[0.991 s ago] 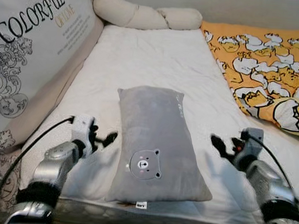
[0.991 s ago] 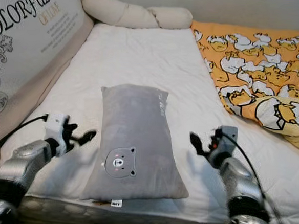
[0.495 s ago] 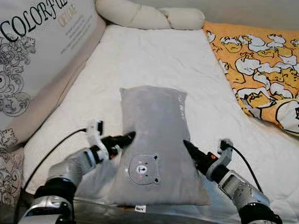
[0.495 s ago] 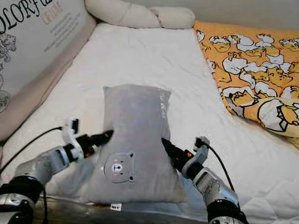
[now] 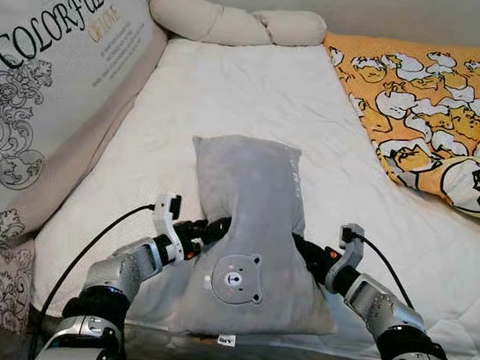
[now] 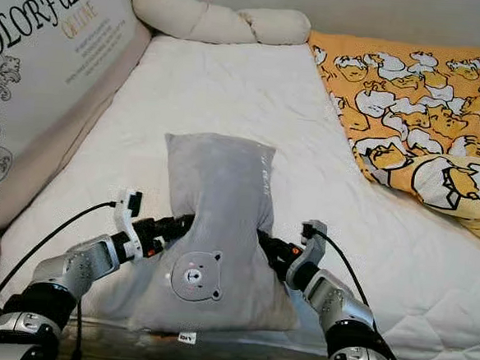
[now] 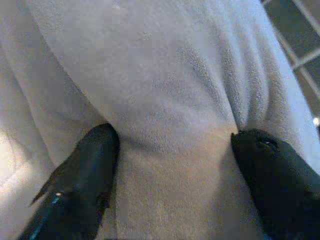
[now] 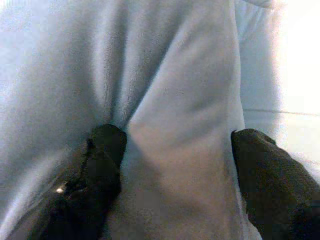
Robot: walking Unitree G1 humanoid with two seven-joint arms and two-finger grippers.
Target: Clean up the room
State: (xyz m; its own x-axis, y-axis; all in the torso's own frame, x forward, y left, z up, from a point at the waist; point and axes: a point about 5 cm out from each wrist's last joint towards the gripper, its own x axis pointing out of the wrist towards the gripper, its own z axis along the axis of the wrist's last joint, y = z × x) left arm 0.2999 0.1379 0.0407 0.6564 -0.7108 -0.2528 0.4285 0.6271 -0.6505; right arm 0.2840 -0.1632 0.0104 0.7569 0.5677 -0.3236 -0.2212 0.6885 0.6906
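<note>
Fingers [image 7: 90, 165] of the left gripper [image 5: 212, 227] and right gripper [image 5: 301, 248] are spread and pressed into opposite long sides of the grey pillow [image 5: 249, 230], which lies lengthwise on the bed [image 5: 254, 90] between them.

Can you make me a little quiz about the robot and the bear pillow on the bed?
1. True or false: both pincers press into the grey bear pillow.
2. What lies at the bed's right side? A) the orange cartoon blanket B) a red towel C) a blue coat
3. Fill in: the left pincer and the right pincer squeeze the pillow from its two ____.

Key
1. True
2. A
3. sides
</note>
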